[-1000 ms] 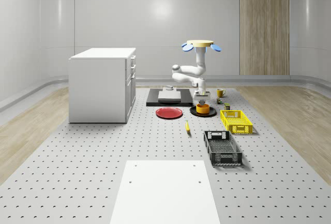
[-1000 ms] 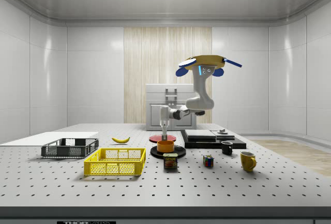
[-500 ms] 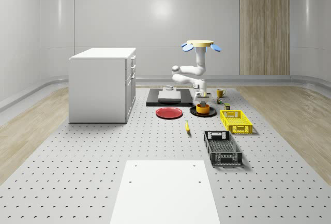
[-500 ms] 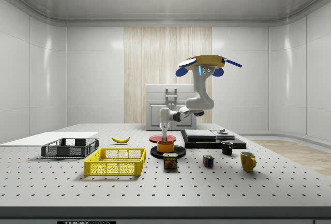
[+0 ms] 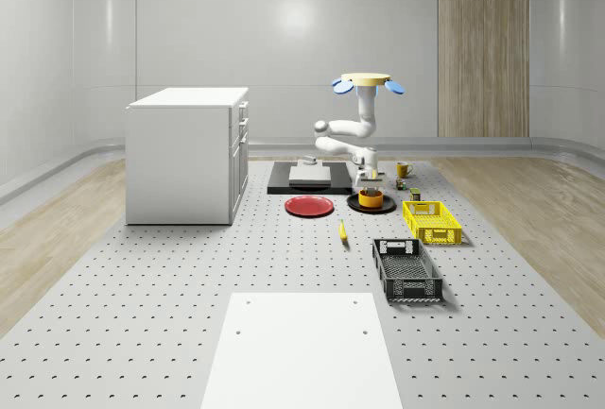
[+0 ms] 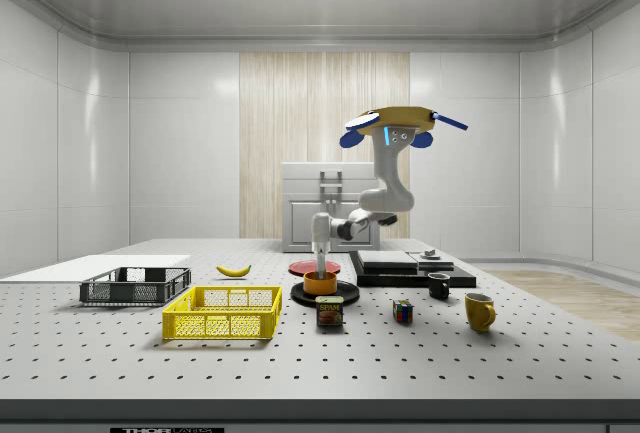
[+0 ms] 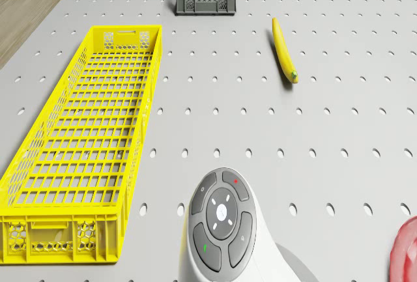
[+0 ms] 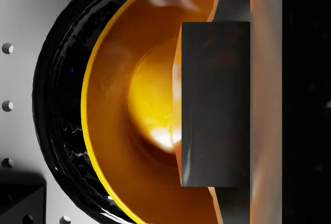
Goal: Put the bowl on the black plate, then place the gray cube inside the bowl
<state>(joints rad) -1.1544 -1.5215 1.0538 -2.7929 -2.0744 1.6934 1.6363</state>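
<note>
Placement of the gray cube (image 8: 214, 105) into the orange bowl (image 8: 129, 110) is judged to be the step in hand, the first step being done: the bowl is seen seated on the black plate (image 8: 54, 105) in the wrist view, and on the plate in the side view, between the red plate (image 5: 309, 206) and the yellow crate (image 5: 431, 221). The drone (image 6: 398, 121) is seen hovering above the table (image 5: 142, 277), just behind the black plate in the whole-scene view, with the arm bent down so that the gripper (image 6: 320, 258) hangs directly over the bowl. The cube is seen in the wrist view above the bowl's hollow, off to one side of its centre. Whether the gripper is clamped on the cube or parted cannot be told from the pictures.

The next move is judged to call for a short, straight descent and a release low over the hollow, so that the cube does not strike the rim.

No contents are seen resting in the bowl yet. No contents are seen in the yellow crate or the dark gray crate (image 5: 406, 270). A banana (image 7: 285, 51) lies on the table beside them.
</note>
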